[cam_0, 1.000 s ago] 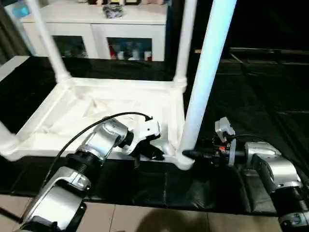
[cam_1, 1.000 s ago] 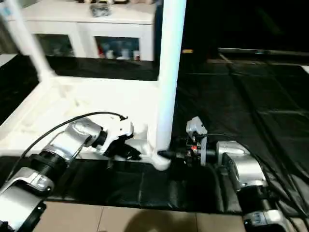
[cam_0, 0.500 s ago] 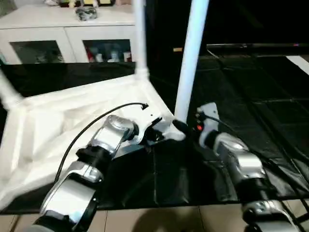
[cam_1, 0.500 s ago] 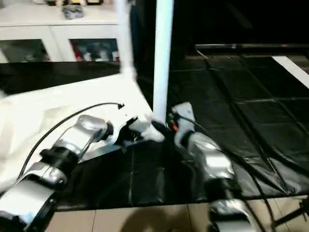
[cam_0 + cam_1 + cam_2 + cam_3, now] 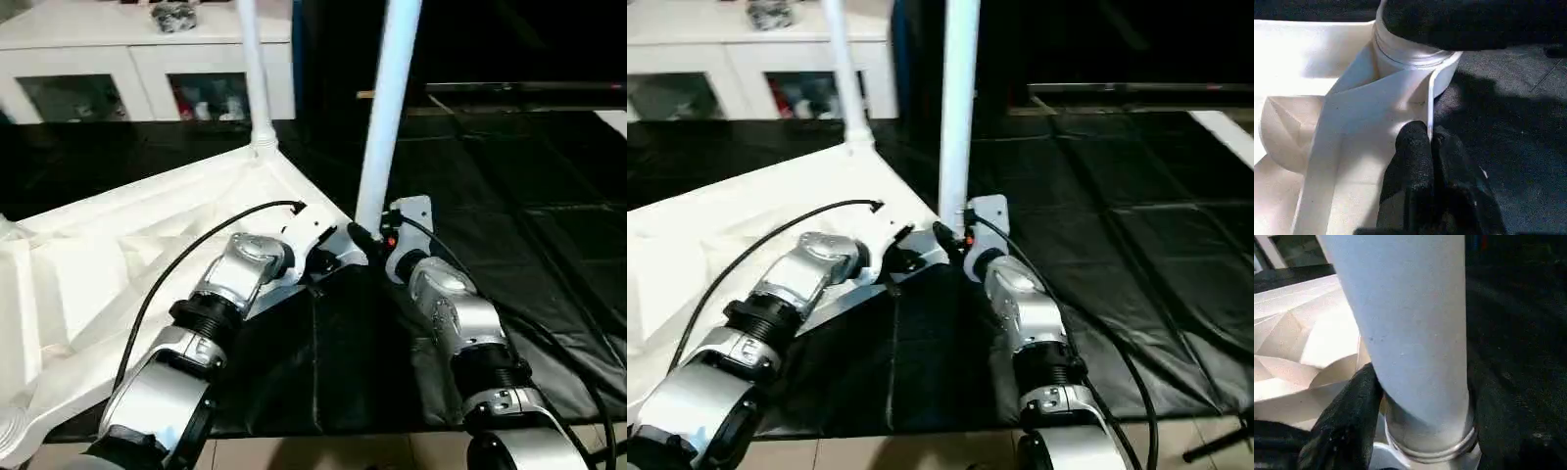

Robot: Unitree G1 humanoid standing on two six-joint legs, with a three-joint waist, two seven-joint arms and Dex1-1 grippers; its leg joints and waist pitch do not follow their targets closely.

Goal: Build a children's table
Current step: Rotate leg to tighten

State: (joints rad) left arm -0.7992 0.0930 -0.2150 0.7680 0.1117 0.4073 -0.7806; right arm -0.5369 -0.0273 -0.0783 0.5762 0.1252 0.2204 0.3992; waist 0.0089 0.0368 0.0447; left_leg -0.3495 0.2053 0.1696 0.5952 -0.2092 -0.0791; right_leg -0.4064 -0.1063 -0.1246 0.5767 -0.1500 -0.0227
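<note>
The top [image 5: 118, 255] lies underside up on the black mat, filling the left half of the frame, with two legs standing in sockets: one [image 5: 253, 69] at upper centre, one [image 5: 387, 108] just right of it. The remaining corners cannot be judged. The left gripper [image 5: 1429, 147] is closed on the top's rim beside the near socket. The right gripper [image 5: 1415, 406] stands around that leg's base, its grip uncertain.

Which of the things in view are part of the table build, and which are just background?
Part of the job:
table top
near leg
far leg
left gripper
right gripper

Lying about:
white cabinet
black floor mat
</note>
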